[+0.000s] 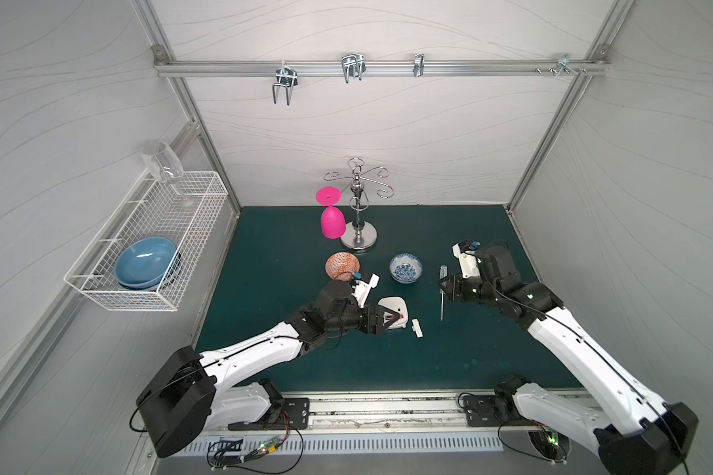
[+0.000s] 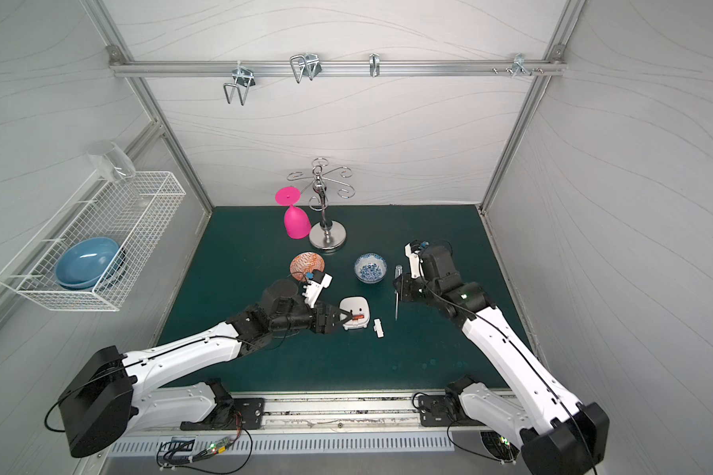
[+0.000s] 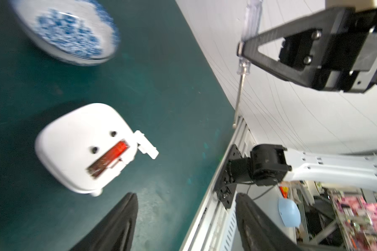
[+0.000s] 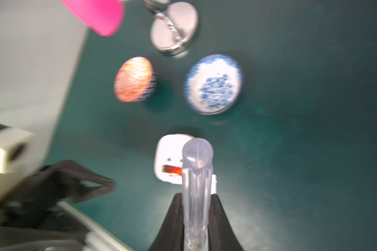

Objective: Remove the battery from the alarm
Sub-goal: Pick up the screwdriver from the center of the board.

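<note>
On the left wall hangs a white wire basket [image 1: 112, 296] holding blue bowls [image 1: 145, 263], with a clear wine glass [image 1: 161, 164] leaning at its far end. On the dark green tabletop [image 1: 346, 362], toward the back, a pink glass [image 1: 332, 224] hangs upside down from a chrome stand [image 1: 359, 242] with curled hooks. In front of these sits an orange patterned bowl [image 1: 340, 263], partly hidden behind the left arm's wrist.

The left pincer [image 3: 185, 197] is spread wide with nothing between its halves. In both top views it reaches over the alarm [image 1: 397, 306], but whether it touches the casing cannot be told. The alarm lies face down near the middle of the tabletop, plain white back up. The battery [image 3: 109, 157] sits in the open slot in that back, red with a dark end. A small white cover [image 1: 417, 327] lies flat just beside the alarm's right edge. Behind them stands a blue-and-white bowl [image 1: 406, 267], between the orange bowl and the right arm.

Further right, the right pincer [image 4: 196, 196] is pressed onto the clear handle of a screwdriver [image 1: 442, 302]. The thin metal shaft hangs below the grip, well apart from the alarm. The right wrist view is blurred, and whether the tip meets the tabletop cannot be told.
</note>
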Robot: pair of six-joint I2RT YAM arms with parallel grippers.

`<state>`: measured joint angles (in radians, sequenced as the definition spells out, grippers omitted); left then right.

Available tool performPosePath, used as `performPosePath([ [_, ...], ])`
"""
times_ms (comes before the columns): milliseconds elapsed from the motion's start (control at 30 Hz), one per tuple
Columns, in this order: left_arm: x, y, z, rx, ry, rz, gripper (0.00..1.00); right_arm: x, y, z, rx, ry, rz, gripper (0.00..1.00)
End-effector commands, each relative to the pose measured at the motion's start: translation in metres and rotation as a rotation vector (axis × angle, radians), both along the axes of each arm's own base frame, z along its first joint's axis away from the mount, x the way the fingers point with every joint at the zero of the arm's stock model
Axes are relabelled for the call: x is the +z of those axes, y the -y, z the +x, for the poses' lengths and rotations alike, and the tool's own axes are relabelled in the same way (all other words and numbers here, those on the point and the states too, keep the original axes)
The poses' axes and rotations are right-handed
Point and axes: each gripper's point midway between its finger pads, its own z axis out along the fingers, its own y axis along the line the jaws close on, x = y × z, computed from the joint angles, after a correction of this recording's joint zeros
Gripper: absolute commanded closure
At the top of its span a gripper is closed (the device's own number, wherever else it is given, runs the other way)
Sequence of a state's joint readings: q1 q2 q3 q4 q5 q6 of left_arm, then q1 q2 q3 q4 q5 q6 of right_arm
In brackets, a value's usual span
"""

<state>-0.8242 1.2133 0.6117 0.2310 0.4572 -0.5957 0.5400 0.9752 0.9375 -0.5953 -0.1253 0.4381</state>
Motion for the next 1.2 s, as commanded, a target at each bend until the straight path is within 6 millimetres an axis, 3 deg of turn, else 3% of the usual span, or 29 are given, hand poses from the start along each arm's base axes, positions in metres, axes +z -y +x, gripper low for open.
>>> performPosePath([
  [0, 0.042, 0.035, -0.006, -0.096, 0.127, -0.084, 0.24, 0.014, -0.025, -0.014, 0.017, -0.036, 0.158, 0.95],
  [133, 0.045, 0.06, -0.013, -0.148, 0.139, -0.075, 0.25, 0.027, -0.042, -0.026, 0.048, -0.018, 0.231, 0.96],
  [300, 0.042, 0.067, -0.006, -0.13, 0.133, -0.063, 0.36, 0.033, -0.054, -0.037, 0.074, -0.02, 0.284, 0.97],
  [400, 0.048, 0.068, -0.005, -0.129, 0.147, -0.074, 0.54, 0.031, -0.058, -0.039, 0.085, -0.027, 0.285, 0.97],
  [467, 0.05, 0.067, -0.004, -0.124, 0.155, -0.072, 0.77, 0.029, -0.057, -0.04, 0.086, -0.03, 0.279, 0.96],
  [567, 0.047, 0.061, -0.003, -0.111, 0.178, -0.044, 0.96, 0.029, -0.051, -0.041, 0.076, -0.029, 0.242, 0.86],
  [700, 0.041, 0.051, -0.003, -0.111, 0.24, 0.031, 1.0, 0.022, -0.042, -0.046, 0.088, -0.083, 0.165, 0.65],
  [767, 0.04, 0.049, -0.003, -0.126, 0.266, 0.053, 1.0, 0.016, -0.047, -0.051, 0.125, -0.124, 0.142, 0.61],
  [1033, 0.044, 0.058, -0.013, -0.233, 0.369, 0.088, 1.0, 0.011, -0.059, -0.049, 0.153, -0.174, 0.14, 0.6],
  [1167, 0.043, 0.061, -0.015, -0.271, 0.4, 0.1, 1.0, 0.007, -0.066, -0.05, 0.169, -0.205, 0.143, 0.66],
])
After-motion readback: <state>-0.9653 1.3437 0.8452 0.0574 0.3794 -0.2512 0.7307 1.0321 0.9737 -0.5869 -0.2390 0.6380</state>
